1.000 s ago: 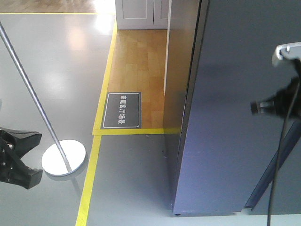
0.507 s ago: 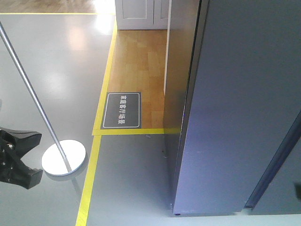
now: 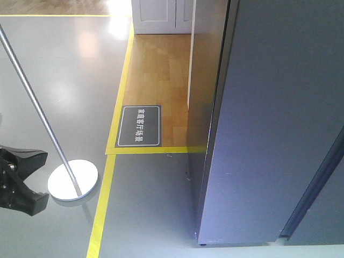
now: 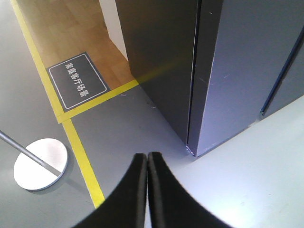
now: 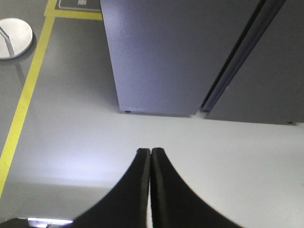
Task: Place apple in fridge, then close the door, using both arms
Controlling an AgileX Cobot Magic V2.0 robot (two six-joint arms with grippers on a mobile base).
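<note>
Left claw (image 4: pixel 146 164) clenched, fingers pressed together, nothing between them, above grey floor (image 4: pixel 133 128). Right claw (image 5: pixel 150 159) likewise clenched and empty. Fridge (image 3: pixel 258 134) at 12–2 o'clock from both claws; door (image 3: pixel 279 107) shut, dark grey face outward. Apple not visible. Round pole base (image 3: pixel 72 180) at 9 o'clock.

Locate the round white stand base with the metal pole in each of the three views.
Front view: round white base, lower left on the grey floor.
Left wrist: lower left.
Right wrist: top-left corner, cut off.
Shared landmark: yellow floor tape beside it.
</note>
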